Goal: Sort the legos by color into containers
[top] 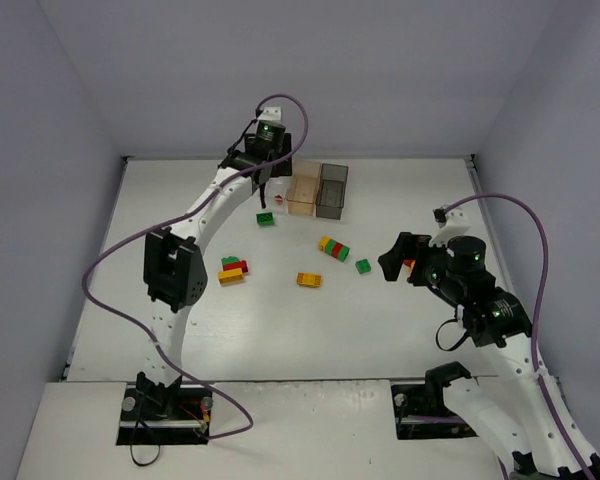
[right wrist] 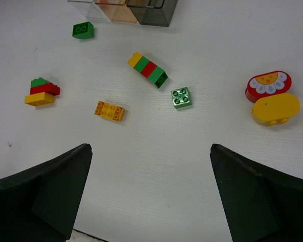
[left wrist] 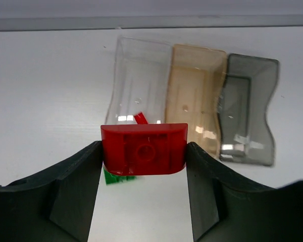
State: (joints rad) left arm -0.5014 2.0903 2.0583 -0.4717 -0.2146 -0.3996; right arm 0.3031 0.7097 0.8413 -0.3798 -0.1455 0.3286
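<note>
My left gripper is shut on a red lego, held above the near end of the clear container. Inside that container lies a small red piece. The orange container and the dark grey container stand to its right. A green lego lies on the table below the held one. In the top view the left gripper hangs at the row's left end. My right gripper is open and empty over bare table, near a green brick and an orange brick.
A yellow-green-red stack and a green-red-yellow stack lie on the table, plus a single green brick near the containers. A red flowered piece and a rounded yellow piece sit at the right. Grey walls enclose the table.
</note>
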